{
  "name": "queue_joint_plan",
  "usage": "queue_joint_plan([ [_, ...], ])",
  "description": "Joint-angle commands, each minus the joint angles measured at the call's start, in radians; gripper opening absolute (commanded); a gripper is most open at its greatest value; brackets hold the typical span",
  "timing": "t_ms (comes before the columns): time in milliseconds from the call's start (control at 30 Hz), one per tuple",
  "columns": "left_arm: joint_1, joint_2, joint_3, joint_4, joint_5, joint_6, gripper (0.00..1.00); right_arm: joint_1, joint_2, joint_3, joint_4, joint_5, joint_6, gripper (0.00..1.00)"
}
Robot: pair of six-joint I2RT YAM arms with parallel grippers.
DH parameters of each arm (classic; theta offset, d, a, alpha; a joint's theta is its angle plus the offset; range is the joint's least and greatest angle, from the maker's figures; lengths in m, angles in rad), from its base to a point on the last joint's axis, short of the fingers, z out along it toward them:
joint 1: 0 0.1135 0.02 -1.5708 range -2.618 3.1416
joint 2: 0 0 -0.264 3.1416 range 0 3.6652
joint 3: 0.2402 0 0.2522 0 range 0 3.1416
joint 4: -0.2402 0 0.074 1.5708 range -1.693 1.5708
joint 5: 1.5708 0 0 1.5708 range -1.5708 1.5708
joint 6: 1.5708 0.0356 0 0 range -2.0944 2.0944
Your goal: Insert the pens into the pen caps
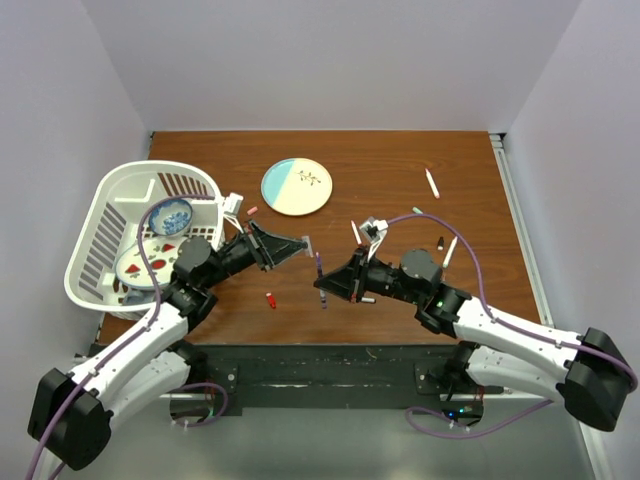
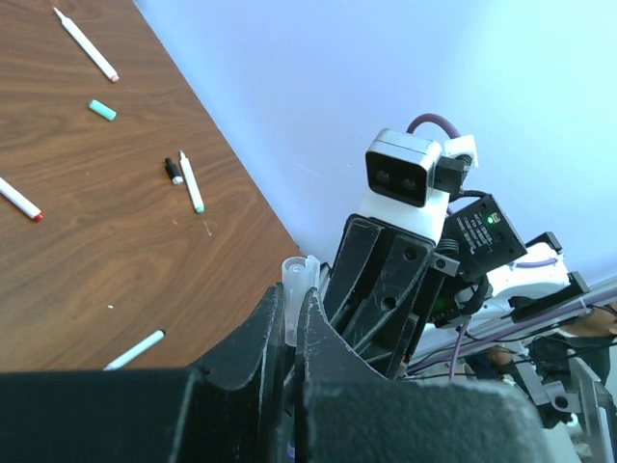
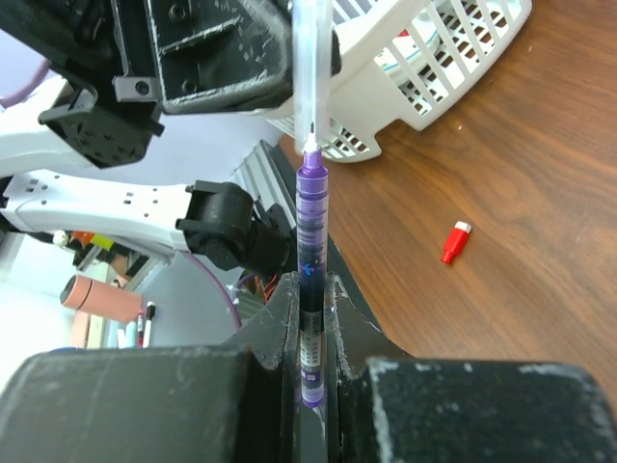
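My right gripper (image 3: 310,286) is shut on a dark purple pen (image 3: 311,231), which points up and away from the jaws. The pen's tip sits at the mouth of a translucent pen cap (image 3: 308,68). My left gripper (image 2: 292,301) is shut on that cap (image 2: 298,282), whose open end pokes out above the fingertips. From above, the two grippers (image 1: 303,243) (image 1: 326,287) meet over the table's middle with the purple pen (image 1: 319,270) between them. White pens (image 1: 432,183) (image 1: 450,250) lie at the right, with a green cap (image 1: 417,210) and a black cap (image 1: 440,241). A red cap (image 1: 271,299) lies near the front.
A white basket (image 1: 95,215) holding small dishes stands at the left edge. A round plate (image 1: 296,186) sits at the back middle, with a pink cap (image 1: 252,211) near it. Another white pen (image 1: 355,232) lies beside the right wrist.
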Motion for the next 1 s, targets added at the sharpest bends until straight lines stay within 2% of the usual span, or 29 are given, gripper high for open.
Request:
queue_joint_plan([
  [0, 0.002, -0.022, -0.011, 0.119, 0.020, -0.062, 0.00, 0.006, 0.025, 0.035, 0.083, 0.018, 0.009, 0.00],
  [967, 0.002, -0.051, 0.013, 0.040, -0.020, -0.013, 0.00, 0.043, 0.054, 0.057, 0.109, -0.023, 0.038, 0.00],
])
